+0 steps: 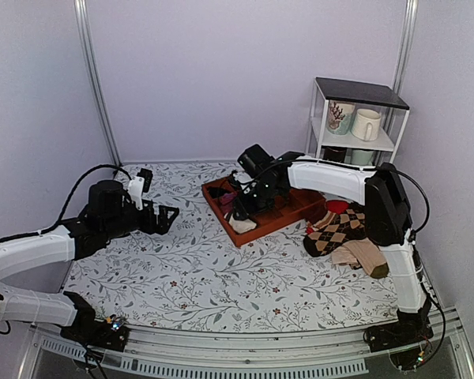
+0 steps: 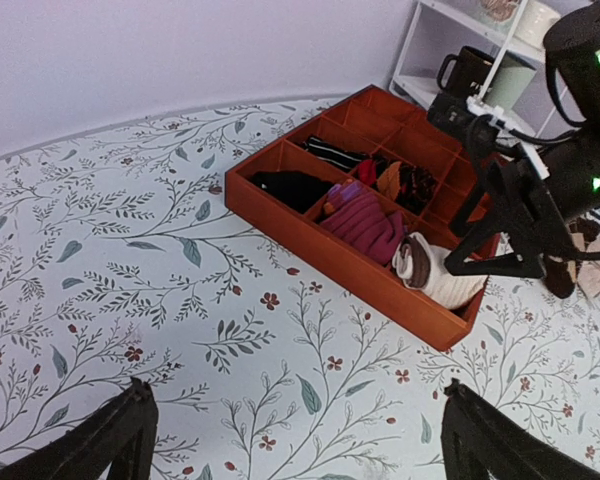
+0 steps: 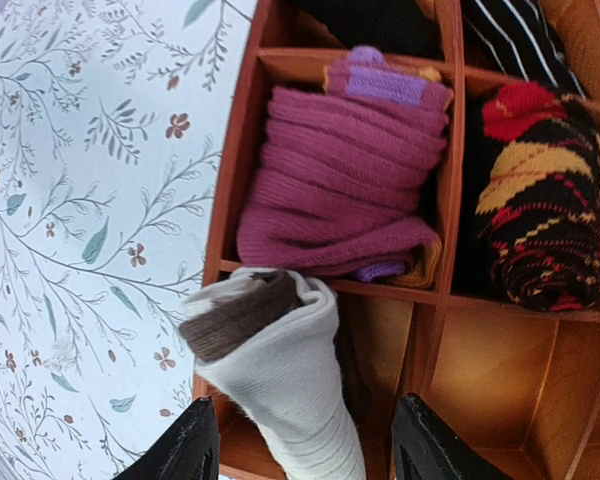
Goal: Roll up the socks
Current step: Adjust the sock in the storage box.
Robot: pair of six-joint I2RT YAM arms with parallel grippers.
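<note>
A wooden tray (image 2: 340, 262) with dividers sits on the floral table (image 2: 130, 260). The socks (image 3: 280, 370) are rolled into one cream bundle lying in the tray's end compartment, at the corner nearest the arms' bases. The bundle's brown end rests against the divider. In the next compartment is a folded magenta pair (image 3: 350, 190), and beside that a red, yellow and black argyle roll (image 3: 540, 220).

The right gripper (image 3: 305, 405) hangs over the end compartment. Its fingers are spread wide on either side of the cream bundle. Whether they touch it cannot be told.

The left wrist view shows more of the tray: a black sock (image 2: 290, 185) and a black striped sock (image 2: 330, 152) in the compartments at its far end. It also shows the left gripper (image 2: 295, 390), well away from the tray over bare cloth, wide open and holding nothing.

The top view best shows what lies outside the tray. A brown argyle pair (image 1: 340, 229) and a tan sock (image 1: 363, 254) lie on the table just beyond the tray's right end. A small shelf (image 1: 355, 91) with mugs stands behind the tray.
</note>
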